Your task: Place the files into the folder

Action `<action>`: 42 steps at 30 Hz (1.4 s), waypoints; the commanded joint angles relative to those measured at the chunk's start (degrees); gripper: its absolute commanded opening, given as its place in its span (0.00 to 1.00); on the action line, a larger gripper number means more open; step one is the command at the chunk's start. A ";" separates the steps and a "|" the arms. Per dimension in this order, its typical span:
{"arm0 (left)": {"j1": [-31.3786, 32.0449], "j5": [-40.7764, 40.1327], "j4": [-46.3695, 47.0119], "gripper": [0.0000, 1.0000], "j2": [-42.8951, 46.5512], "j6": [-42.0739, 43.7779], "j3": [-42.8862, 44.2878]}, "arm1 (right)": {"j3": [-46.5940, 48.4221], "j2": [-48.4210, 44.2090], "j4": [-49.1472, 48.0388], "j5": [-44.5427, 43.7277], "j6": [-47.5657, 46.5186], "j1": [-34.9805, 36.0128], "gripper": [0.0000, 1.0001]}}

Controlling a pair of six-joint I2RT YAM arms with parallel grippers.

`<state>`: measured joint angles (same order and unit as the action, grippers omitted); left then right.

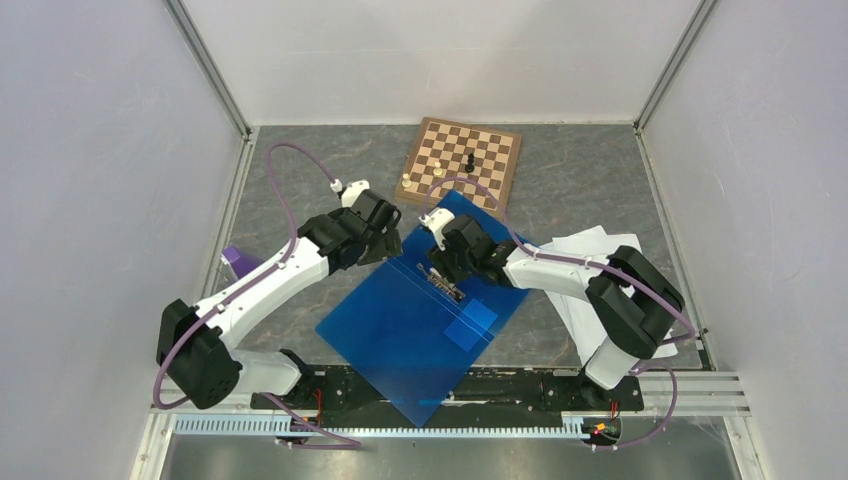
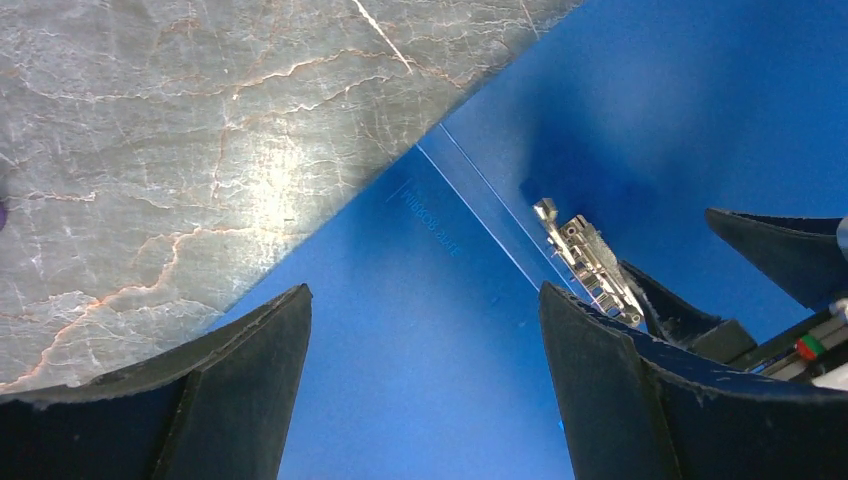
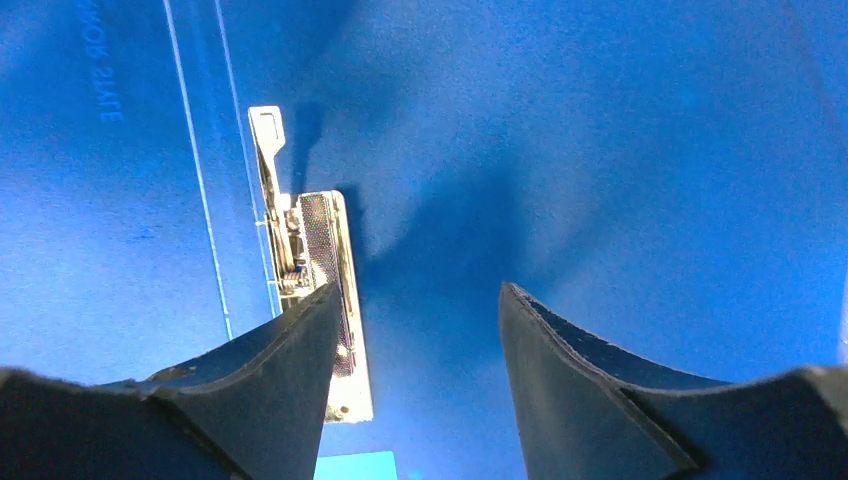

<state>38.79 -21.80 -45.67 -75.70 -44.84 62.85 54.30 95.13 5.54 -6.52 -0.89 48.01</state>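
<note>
Marble table (image 1: 585, 185), blue folder (image 1: 400, 335) under right hand (image 1: 438, 224)

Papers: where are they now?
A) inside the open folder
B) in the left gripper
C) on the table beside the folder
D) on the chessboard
C: the papers lie on the table right of the open folder, partly under the right arm.

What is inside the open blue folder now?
Visible: its metal clip along the spine and a paler blue rectangle; no paper. The left gripper and right gripper cover small patches. The white files lie on the table beside it, partly under the right arm.
</note>
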 commanded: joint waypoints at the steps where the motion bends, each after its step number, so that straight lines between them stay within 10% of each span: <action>1: 0.02 -0.68 -0.30 0.90 2.95 -0.73 -1.47 | 0.34 0.54 3.50 0.85 0.52 -0.44 0.61; 19: -0.03 -1.05 -0.96 0.90 3.37 -0.60 -3.08 | 1.60 3.13 2.70 10.22 4.03 -0.85 0.57; 42: 0.02 -0.61 0.76 0.90 3.84 -0.42 -4.67 | -0.77 1.47 -0.27 -0.35 40.07 0.84 0.06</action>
<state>38.81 -21.93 -46.41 -73.78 -44.86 58.39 53.45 97.84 6.44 -0.86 31.18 47.88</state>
